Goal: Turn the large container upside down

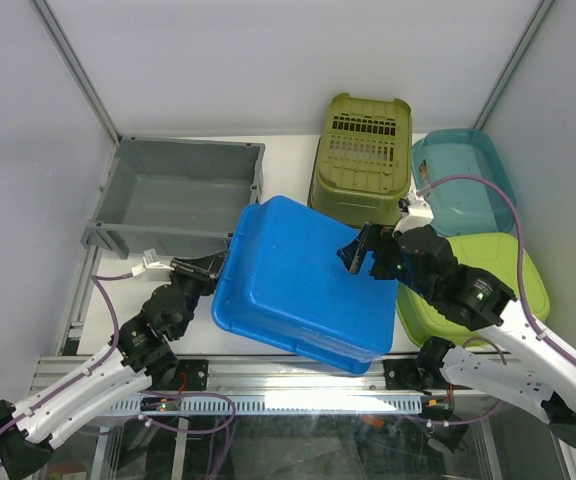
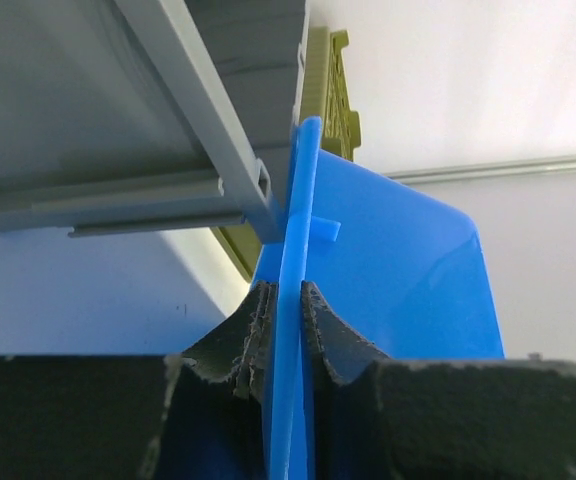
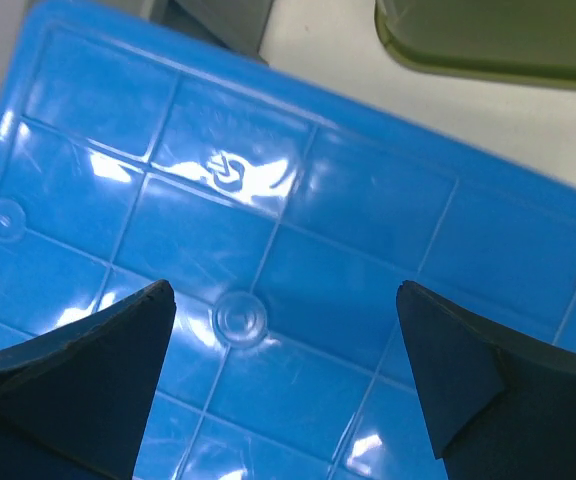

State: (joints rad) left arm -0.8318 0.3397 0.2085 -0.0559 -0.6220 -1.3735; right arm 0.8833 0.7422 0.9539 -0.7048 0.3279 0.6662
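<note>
The large dark-grey crate [image 1: 173, 195] stands open side up at the back left; its ribbed rim shows in the left wrist view [image 2: 88, 100]. A bright blue tub [image 1: 298, 280] lies bottom up and tilted in the middle, its left rim against the crate's near corner. My left gripper [image 1: 213, 268] is shut on the blue tub's left rim [image 2: 288, 250]; both pads [image 2: 258, 320] press the thin blue edge. My right gripper [image 1: 358, 255] is open over the blue tub's grid-marked base [image 3: 298, 200], fingertips [image 3: 148, 310] spread wide with nothing between them.
An olive-green slotted basket [image 1: 361, 150] sits bottom up at the back, also in the right wrist view [image 3: 488, 40]. A teal tub [image 1: 463, 180] is at the back right and a lime-green tub [image 1: 523, 275] lies under my right arm. Enclosure walls stand close on both sides.
</note>
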